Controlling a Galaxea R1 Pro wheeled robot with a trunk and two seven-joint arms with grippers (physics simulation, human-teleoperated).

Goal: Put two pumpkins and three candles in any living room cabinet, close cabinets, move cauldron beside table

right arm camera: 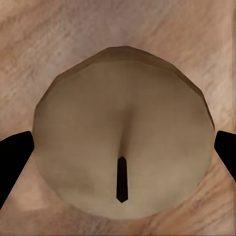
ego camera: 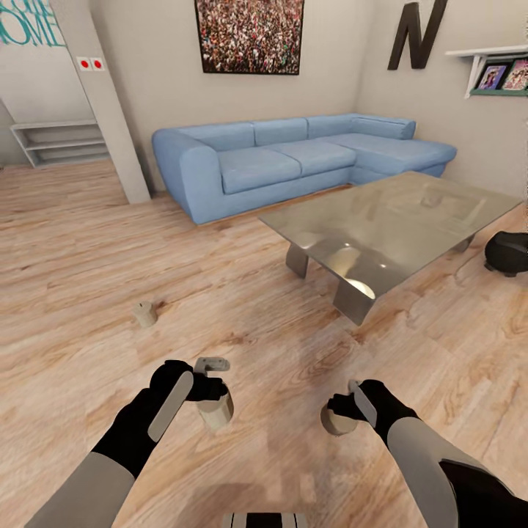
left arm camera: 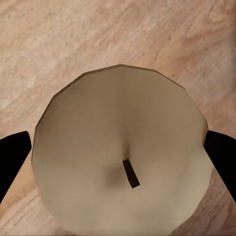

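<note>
Head view: the robot stands on a wooden floor in a living room, each arm carrying a candle above the boards. Its left pincer is clamped on one candle, and the right pincer is clamped on a second candle. A third candle stands upright on the floor ahead and to the left, well apart from both arms. Beyond it, a glass-topped coffee table stands before a blue corner sofa, and a black cauldron sits on the floor just beside the table's right end. In the left wrist view, dark fingers press both sides of the pale candle top with its short wick; the right wrist view shows the same grip, fingers flanking the wick.
</note>
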